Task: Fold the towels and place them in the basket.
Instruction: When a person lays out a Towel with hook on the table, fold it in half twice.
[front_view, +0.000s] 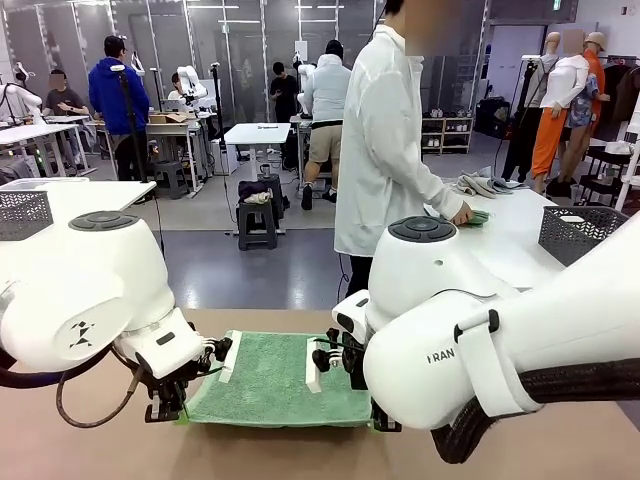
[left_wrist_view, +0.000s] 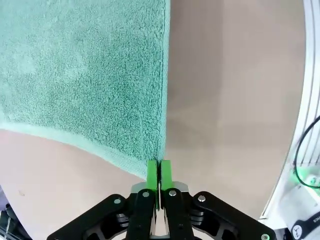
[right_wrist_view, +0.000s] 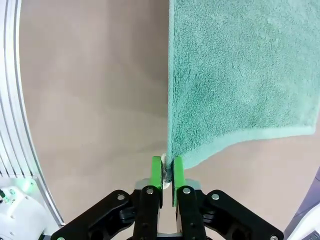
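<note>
The left fingers (left_wrist_view: 151, 172) and right fingers (right_wrist_view: 178, 175) each clamp a towel (front_view: 275, 375) corner between them; lifting evenly should keep the fold square

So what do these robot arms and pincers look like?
The left arm and right arm are white shells with dark round joint caps; black cables loop beside them, and the right arm bears dark lettering. The left gripper and right gripper are black linkages with two green pads.
</note>
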